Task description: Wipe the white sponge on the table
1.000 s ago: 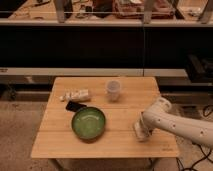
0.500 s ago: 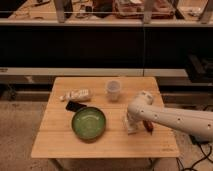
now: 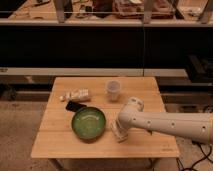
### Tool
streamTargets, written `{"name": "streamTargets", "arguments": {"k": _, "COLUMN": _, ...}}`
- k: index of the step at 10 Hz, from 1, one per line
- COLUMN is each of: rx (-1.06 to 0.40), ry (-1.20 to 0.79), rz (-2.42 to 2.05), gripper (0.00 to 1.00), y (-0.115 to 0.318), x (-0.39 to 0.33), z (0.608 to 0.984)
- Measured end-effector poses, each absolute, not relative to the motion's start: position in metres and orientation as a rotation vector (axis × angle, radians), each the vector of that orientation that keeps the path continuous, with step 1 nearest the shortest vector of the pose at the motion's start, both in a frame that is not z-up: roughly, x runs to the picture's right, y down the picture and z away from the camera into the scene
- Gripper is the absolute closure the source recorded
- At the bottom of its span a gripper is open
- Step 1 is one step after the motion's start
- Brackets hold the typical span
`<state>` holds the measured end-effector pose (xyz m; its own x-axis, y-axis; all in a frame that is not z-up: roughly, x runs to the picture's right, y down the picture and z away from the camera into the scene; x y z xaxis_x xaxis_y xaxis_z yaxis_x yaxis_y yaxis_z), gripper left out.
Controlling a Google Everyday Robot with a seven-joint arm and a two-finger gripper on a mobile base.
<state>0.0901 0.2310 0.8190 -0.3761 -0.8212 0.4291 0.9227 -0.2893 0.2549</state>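
Note:
My gripper (image 3: 120,131) points down at the light wooden table (image 3: 55,145), just right of the green bowl (image 3: 89,123). The white arm reaches in from the right edge of the camera view. A small off-white block, seemingly the white sponge (image 3: 118,135), sits at the gripper's tip against the tabletop. The gripper hides most of it. The gripper holds the sponge.
A translucent white cup (image 3: 113,90) stands at the back middle of the table. A white tube with markings (image 3: 76,94) and a flat black object (image 3: 75,106) lie at the back left. Dark shelving runs behind the table.
The arm has swept left across the table, and the gripper has moved from the right side toward the green bowl and slightly nearer the front edge.

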Motion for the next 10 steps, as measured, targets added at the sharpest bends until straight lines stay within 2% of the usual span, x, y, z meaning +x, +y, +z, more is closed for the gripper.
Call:
{"name": "streamTargets", "arguments": {"k": 1, "rx": -0.242, "ry": -0.588, "rz": -1.912, "gripper": 0.91, "y": 0.249, "x": 0.091, "z": 0.805}}
{"name": "streamTargets", "arguments": {"k": 5, "rx": -0.287, "ry": -0.580, "rz": -1.916, "gripper": 0.91, "y": 0.276, "x": 0.140, "z": 0.784}}
{"name": "streamTargets", "arguments": {"k": 7, "rx": -0.337, "ry": -0.516, "rz": -1.880, "gripper": 0.91, "y": 0.268, "x": 0.182, "z": 0.787}}
{"name": "streamTargets", "arguments": {"k": 10, "rx": -0.404, "ry": -0.398, "rz": -1.770, "gripper": 0.91, "y": 0.232, "x": 0.230, "z": 0.805}}
